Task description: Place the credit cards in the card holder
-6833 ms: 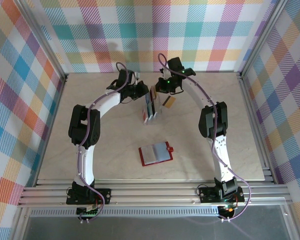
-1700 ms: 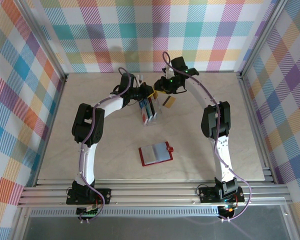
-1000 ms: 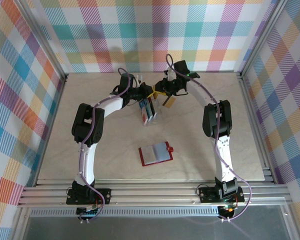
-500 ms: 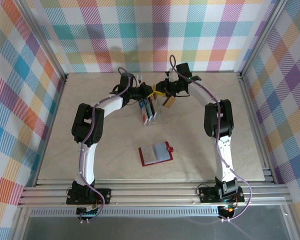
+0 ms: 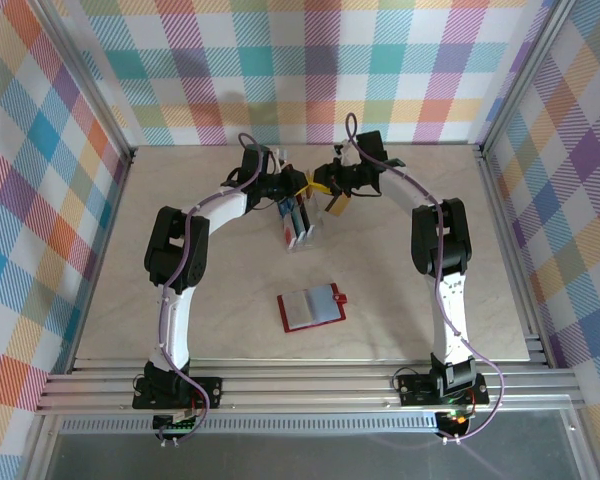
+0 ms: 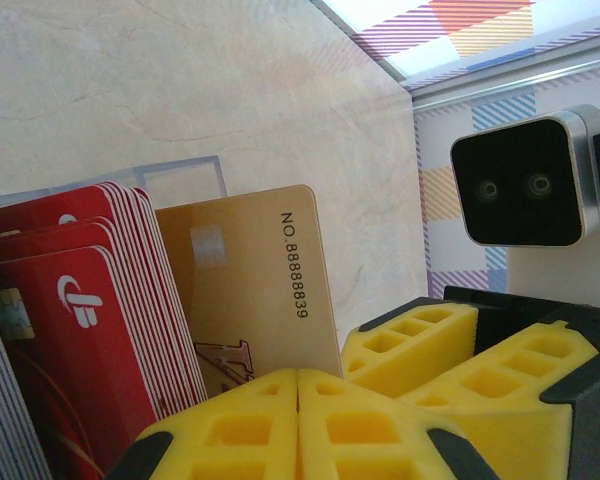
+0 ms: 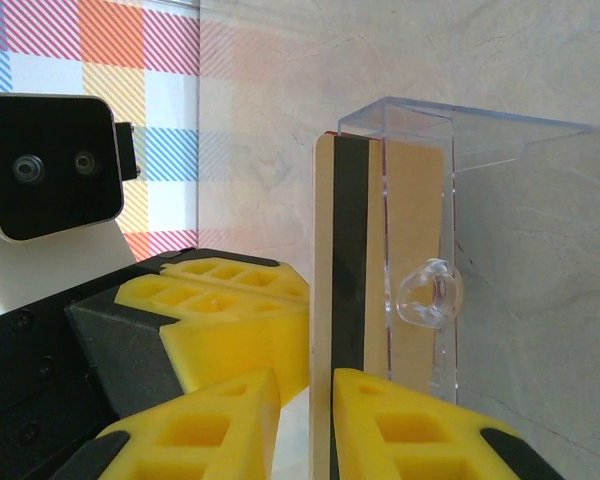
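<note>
Cards (image 6: 90, 300) stand in the clear rack (image 7: 500, 200) at the far middle, right gripper (image 7: 308, 385) narrowed astride 1 striped gold card (image 7: 345, 250), apparently to lift it, left gripper (image 6: 298, 385) pressed closed alongside, card holder (image 5: 312, 308) lying open nearer.

Credit cards (image 5: 298, 212) stand in the rack (image 5: 302, 238), which lies behind the card holder (image 5: 313, 307) on the table (image 5: 460, 300).

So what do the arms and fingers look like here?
Both the left arm and right arm are white with black joints and purple cables. The fingers are yellow blocks with square recesses on black mounts.
</note>
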Controlling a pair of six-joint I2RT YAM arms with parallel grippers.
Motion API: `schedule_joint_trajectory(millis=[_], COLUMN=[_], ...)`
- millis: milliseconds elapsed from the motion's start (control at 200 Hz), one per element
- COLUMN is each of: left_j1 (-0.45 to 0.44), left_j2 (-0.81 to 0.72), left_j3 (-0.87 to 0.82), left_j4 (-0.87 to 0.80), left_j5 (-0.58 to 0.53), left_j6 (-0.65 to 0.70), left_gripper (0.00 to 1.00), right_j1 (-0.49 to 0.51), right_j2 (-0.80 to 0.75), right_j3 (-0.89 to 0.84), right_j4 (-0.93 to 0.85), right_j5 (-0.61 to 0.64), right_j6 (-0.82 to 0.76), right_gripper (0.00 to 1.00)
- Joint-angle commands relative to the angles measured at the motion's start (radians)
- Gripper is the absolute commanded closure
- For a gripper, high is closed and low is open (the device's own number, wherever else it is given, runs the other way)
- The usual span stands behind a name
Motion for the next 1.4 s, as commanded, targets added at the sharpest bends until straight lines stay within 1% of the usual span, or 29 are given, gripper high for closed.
schedule_joint_trajectory(millis=[0,175,330,565,890,1090,1395], left_j1=[-0.034,-0.035,-0.038,-0.038,-0.041,-0.041,-0.039], left_j2=[0.055,0.052,0.05,0.041,0.041,0.042,0.038], left_j3=[0.002,-0.003,-0.019,-0.04,-0.043,-0.042,-0.046], left_j4=[-0.061,-0.065,-0.055,-0.049,-0.055,-0.058,-0.063], left_j5=[-0.044,-0.056,-0.061,-0.069,-0.077,-0.081,-0.083], left_j6=[0.021,0.037,0.042,0.054,0.065,0.069,0.073], left_gripper=[0.92,0.92,0.92,0.92,0.91,0.91,0.91], right_j1=[0.057,0.057,0.057,0.058,0.059,0.059,0.059], right_j2=[-0.032,-0.041,-0.075,-0.08,-0.089,-0.109,-0.11], right_j3=[-0.017,-0.046,-0.066,-0.049,-0.044,-0.056,-0.063], right_j4=[0.009,0.1,0.117,0.123,0.124,0.127,0.116], right_j5=[-0.155,-0.199,-0.185,-0.184,-0.176,-0.172,-0.16], right_j6=[0.031,0.103,0.119,0.141,0.141,0.133,0.112], right_gripper=[0.77,0.8,0.8,0.85,0.86,0.93,0.97])
